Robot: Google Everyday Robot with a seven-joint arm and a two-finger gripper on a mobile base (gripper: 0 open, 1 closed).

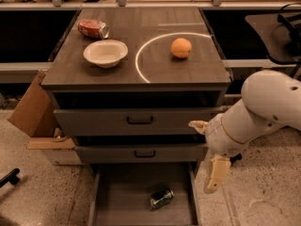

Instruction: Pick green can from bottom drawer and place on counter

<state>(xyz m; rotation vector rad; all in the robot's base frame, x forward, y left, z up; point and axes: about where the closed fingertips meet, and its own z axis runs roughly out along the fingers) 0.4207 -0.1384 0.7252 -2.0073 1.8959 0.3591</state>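
The green can (pixel 162 197) lies on its side on the floor of the open bottom drawer (pixel 117 206), right of the middle. My gripper (pixel 202 157) hangs just outside the drawer's right edge, above and to the right of the can, and is apart from it. It is open: one cream finger (pixel 215 173) points down and the other sticks out left by the upper drawer front, with nothing between them. The counter (pixel 94 74) with its thin white curved line is the cabinet top above.
On the counter are a red-orange can (pixel 93 28), a white bowl (pixel 106 53) and an orange (pixel 181 47). Two shut drawers with black handles (pixel 139 120) sit above the open one. A cardboard box (pixel 33 112) leans at the cabinet's left.
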